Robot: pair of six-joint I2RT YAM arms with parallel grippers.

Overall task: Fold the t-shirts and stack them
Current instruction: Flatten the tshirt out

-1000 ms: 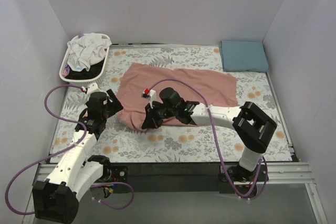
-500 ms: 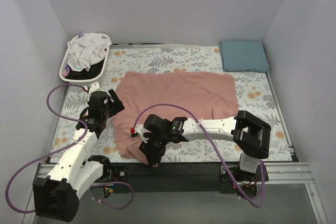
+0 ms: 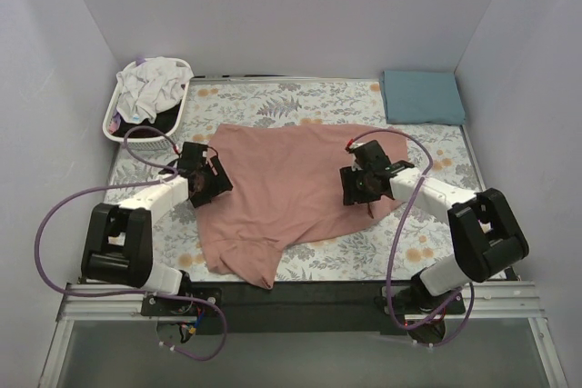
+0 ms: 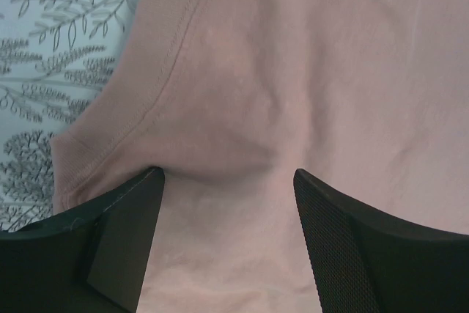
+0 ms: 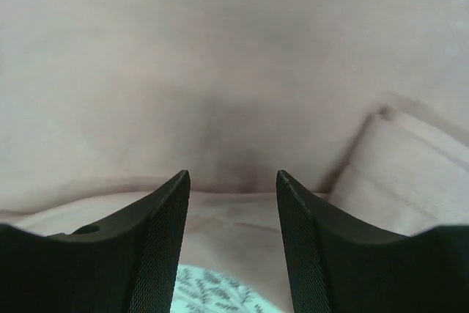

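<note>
A large dusty-pink t-shirt lies spread on the floral cloth, with one part trailing toward the near edge. My left gripper stands open low over its left edge; in the left wrist view its jaws straddle pink cloth beside a stitched hem. My right gripper is open over the shirt's right part; the right wrist view shows its jaws above pink cloth with nothing clamped. A folded teal-blue t-shirt lies at the back right.
A white slatted basket at the back left holds white and dark garments. The grey-and-orange floral cloth covers the table. Pale walls close in the left, back and right sides. Purple cables loop near both arms.
The right gripper pulled the pink shirt's edge toward the near side, let go, and moved to the shirt's right part. The left gripper moved right to the shirt's left edge.
</note>
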